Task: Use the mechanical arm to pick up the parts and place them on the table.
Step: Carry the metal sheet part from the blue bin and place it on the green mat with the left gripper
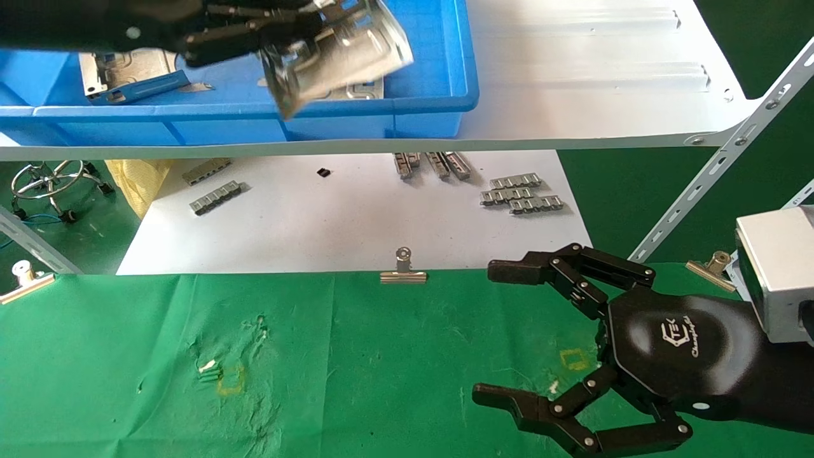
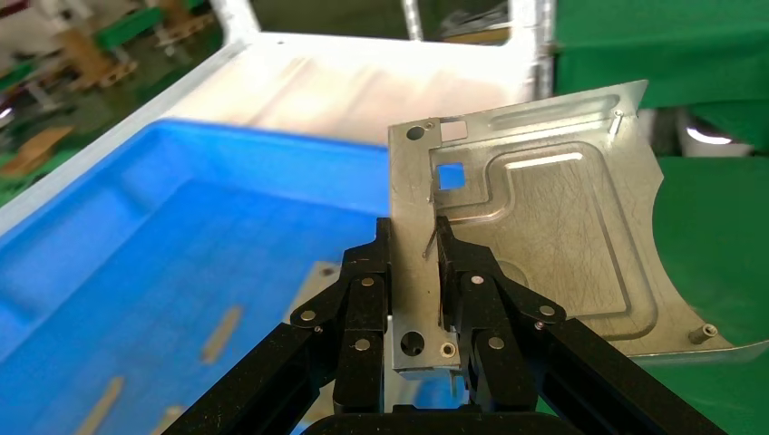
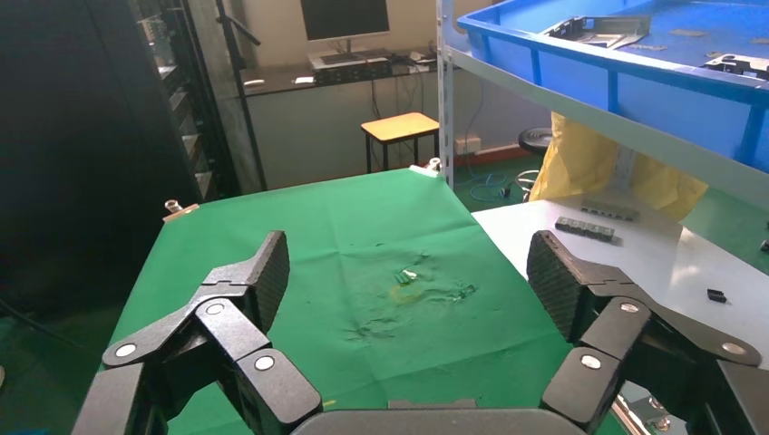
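Left hand [image 2: 417, 299] pinching one thin edge of a bracket [image 2: 544, 236] above the blue bin [image 1: 439, 108]. Could twist loose and drop back into bin. Right hand [image 1: 572, 350] idle, fingers spread, over the table [image 1: 356, 381].

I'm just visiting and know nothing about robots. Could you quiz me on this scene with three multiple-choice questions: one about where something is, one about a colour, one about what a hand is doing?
1. Where is the lifted silver part?
A. flat on the green table
B. held above the blue bin
C. on the lower white shelf

2. What colour is the cloth on the table?
A. green
B. red
C. grey

3. How is the right gripper?
A. shut on a part
B. out of sight
C. open and empty

Answers:
1 B: the left gripper pinches the part over the blue bin.
2 A: the table is covered in green.
3 C: the right gripper has spread fingers holding nothing.
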Robot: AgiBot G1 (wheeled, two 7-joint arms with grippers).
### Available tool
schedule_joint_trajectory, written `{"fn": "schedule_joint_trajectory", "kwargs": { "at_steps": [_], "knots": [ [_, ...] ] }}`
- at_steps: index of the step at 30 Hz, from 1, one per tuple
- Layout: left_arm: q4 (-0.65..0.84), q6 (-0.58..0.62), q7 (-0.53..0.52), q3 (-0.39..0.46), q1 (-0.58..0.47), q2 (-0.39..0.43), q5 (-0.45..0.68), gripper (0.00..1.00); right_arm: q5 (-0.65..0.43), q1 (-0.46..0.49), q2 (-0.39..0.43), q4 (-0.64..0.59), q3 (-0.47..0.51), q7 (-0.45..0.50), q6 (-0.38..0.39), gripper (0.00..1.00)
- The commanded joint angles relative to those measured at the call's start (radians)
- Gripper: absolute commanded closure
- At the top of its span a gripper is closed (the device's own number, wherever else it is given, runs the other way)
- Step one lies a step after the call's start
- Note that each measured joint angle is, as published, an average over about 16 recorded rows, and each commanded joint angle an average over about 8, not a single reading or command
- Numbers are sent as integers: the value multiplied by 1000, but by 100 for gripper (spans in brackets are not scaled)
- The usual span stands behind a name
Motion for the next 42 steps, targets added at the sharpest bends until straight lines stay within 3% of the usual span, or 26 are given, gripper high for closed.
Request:
{"fn": "schedule_joint_trajectory", "kwargs": {
  "at_steps": [1, 6, 12, 16, 24, 31, 42],
  "knots": [
    [-6, 69, 23, -5, 3, -7, -8, 100, 0, 0, 0, 0, 0, 0, 0, 0],
    [-174, 85, 41, 30, 84, -73, -97, 100, 0, 0, 0, 0, 0, 0, 0, 0],
    [-452, 78, 44, 103, 228, -227, -283, 100, 0, 0, 0, 0, 0, 0, 0, 0],
    [-548, 69, 79, 161, 295, -311, -343, 100, 0, 0, 0, 0, 0, 0, 0, 0],
    [-569, 65, 225, 266, 385, -388, -367, 100, 0, 0, 0, 0, 0, 0, 0, 0],
    [-551, 7, 405, 371, 417, -389, -233, 100, 0, 0, 0, 0, 0, 0, 0, 0],
    [-461, -89, 511, 389, 503, -367, -194, 97, 0, 0, 0, 0, 0, 0, 0, 0]
  ]
}}
